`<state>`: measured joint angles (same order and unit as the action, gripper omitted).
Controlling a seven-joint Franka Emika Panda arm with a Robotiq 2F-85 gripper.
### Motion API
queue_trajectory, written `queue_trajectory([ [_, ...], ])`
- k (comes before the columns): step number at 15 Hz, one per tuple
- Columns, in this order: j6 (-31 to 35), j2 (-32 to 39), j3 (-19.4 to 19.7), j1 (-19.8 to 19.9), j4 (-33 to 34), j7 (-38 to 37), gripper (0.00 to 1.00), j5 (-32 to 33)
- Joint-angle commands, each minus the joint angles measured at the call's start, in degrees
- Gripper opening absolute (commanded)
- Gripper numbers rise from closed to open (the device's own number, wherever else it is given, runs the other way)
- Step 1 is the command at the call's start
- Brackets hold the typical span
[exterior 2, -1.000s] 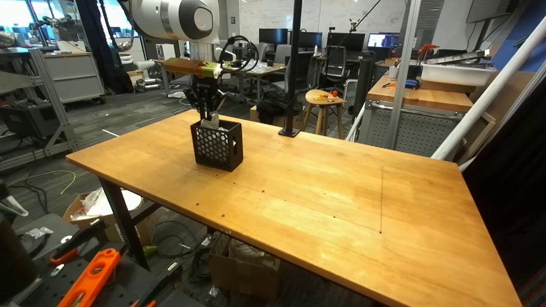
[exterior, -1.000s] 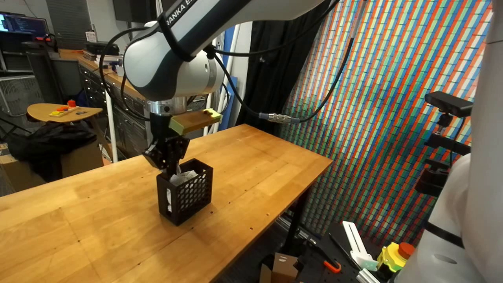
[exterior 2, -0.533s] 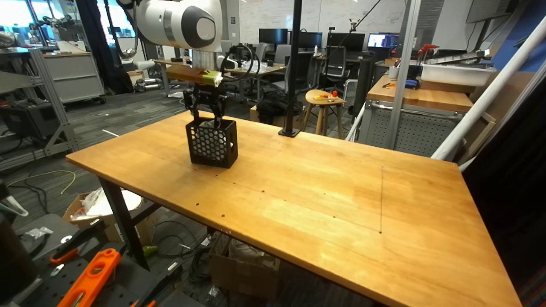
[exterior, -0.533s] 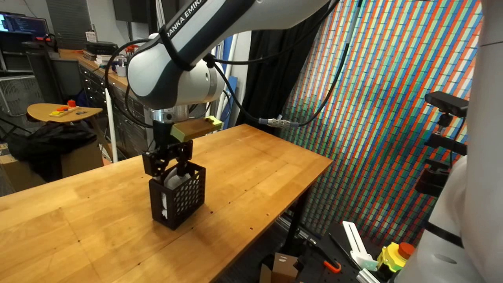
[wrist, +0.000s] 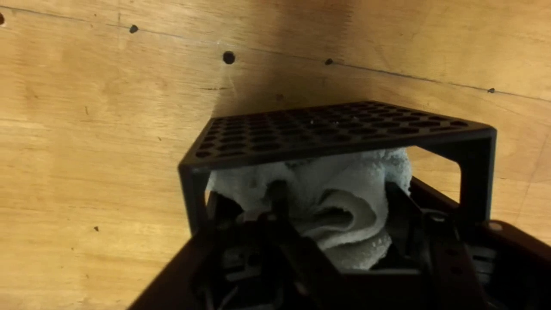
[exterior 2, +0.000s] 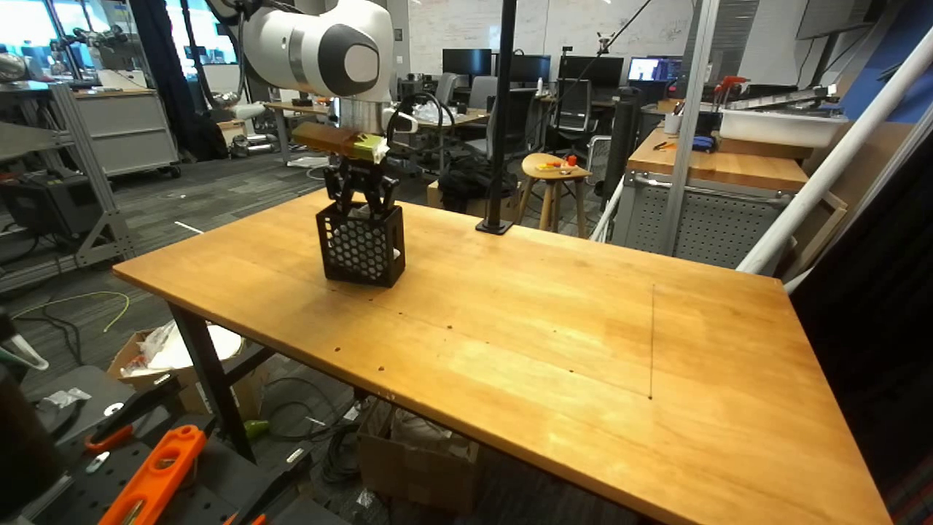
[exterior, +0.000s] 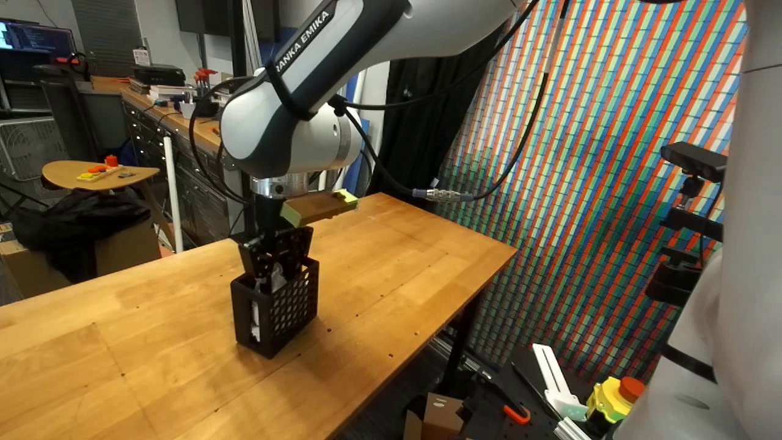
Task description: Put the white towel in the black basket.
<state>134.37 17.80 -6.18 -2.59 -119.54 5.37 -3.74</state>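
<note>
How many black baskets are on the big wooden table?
1. The black basket stands upright on the wooden table, beneath the robot arm, with the white towel showing inside. Both exterior views show this same one; no other is visible there.

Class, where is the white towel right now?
The white towel lies bunched inside the black basket, slightly right of centre in the wrist view and left of centre in both exterior views, partly between the spread jaws.

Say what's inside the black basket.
Inside the black basket sits the bunched white towel, with the gripper partly in. The basket floor and anything beneath the towel are hidden.
</note>
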Motion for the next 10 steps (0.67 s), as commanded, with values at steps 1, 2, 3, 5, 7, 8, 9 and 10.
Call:
queue_trajectory([
  [1, 1.92, -0.83, 0.06, 0.99, -1.56, 2.20, 0.27, -1.88],
  [2, 2.02, -0.76, 0.04, 1.18, -1.71, 2.48, 0.19, -1.99],
  [3, 2.07, -0.79, 0.04, 1.30, -1.84, 2.57, 0.12, -2.00],
  [5, 2.23, -0.86, 0.08, 1.55, -2.12, 2.72, 0.03, -2.10],
  [7, 2.15, -0.96, 0.14, 1.74, -2.24, 2.88, 0.02, -2.10],
  [8, 2.16, -0.97, 0.17, 1.78, -2.33, 2.94, 0.06, -1.98],
  [9, 2.03, -1.11, 0.11, 1.83, -2.44, 3.22, 0.13, -1.91],
  [10, 1.99, -1.12, 0.14, 1.77, -2.54, 3.21, 0.32, -1.70],
])
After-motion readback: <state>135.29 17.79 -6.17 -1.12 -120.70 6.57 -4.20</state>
